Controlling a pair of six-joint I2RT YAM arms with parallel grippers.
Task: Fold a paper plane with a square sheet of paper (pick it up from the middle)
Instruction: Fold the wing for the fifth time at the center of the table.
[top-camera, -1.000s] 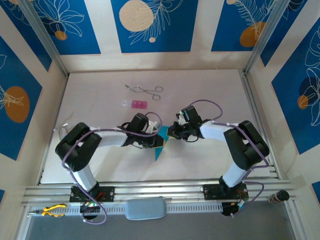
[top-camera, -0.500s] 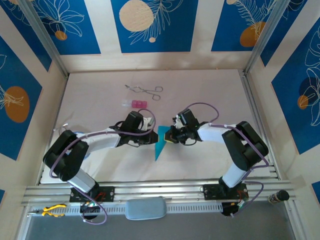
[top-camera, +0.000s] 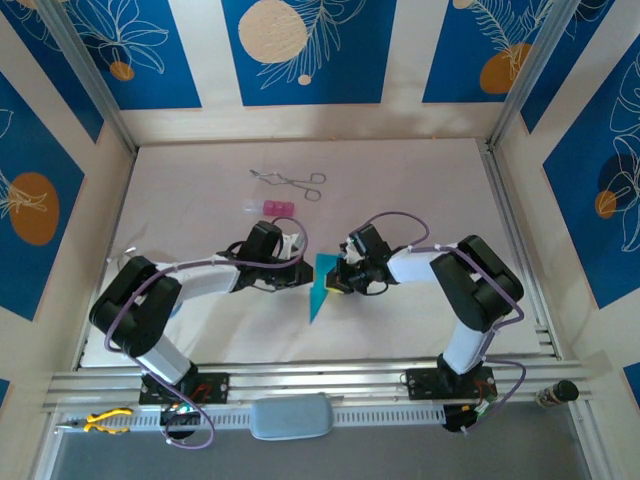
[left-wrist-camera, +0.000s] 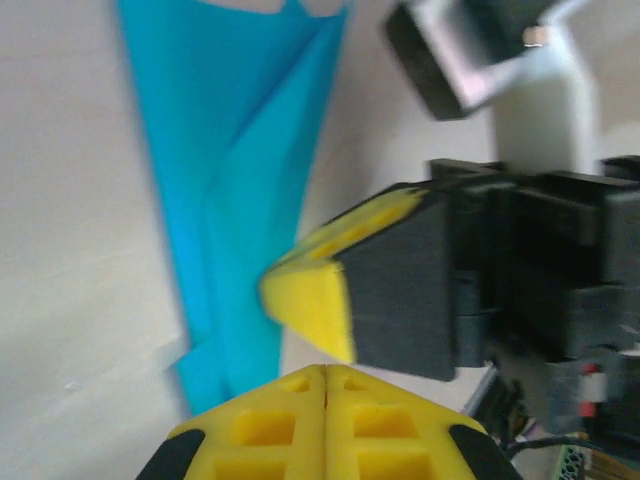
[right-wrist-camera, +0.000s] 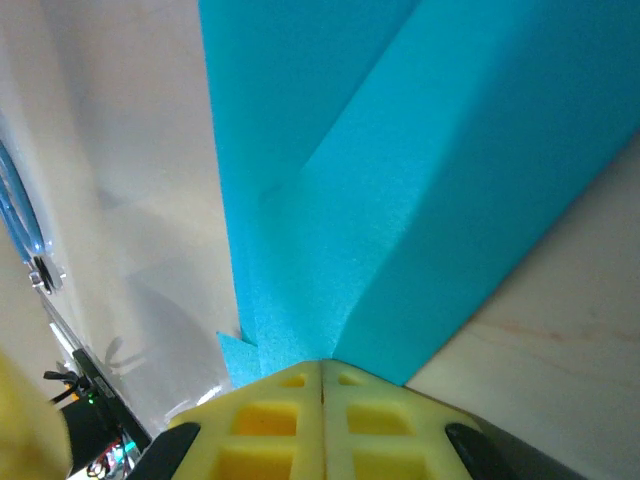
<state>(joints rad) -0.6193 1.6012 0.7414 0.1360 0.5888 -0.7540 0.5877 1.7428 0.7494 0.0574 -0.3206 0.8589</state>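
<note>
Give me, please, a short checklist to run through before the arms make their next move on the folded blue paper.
1. Left gripper shut, nothing between its jaws: ok.
2. Right gripper shut, tips at the paper plane: ok.
3. Right gripper pinching the paper rather than just pressing on it: cannot tell.
4. Paper plane lying on the table between the two grippers: ok.
5. Forceps and pink block well apart from the plane: ok.
</note>
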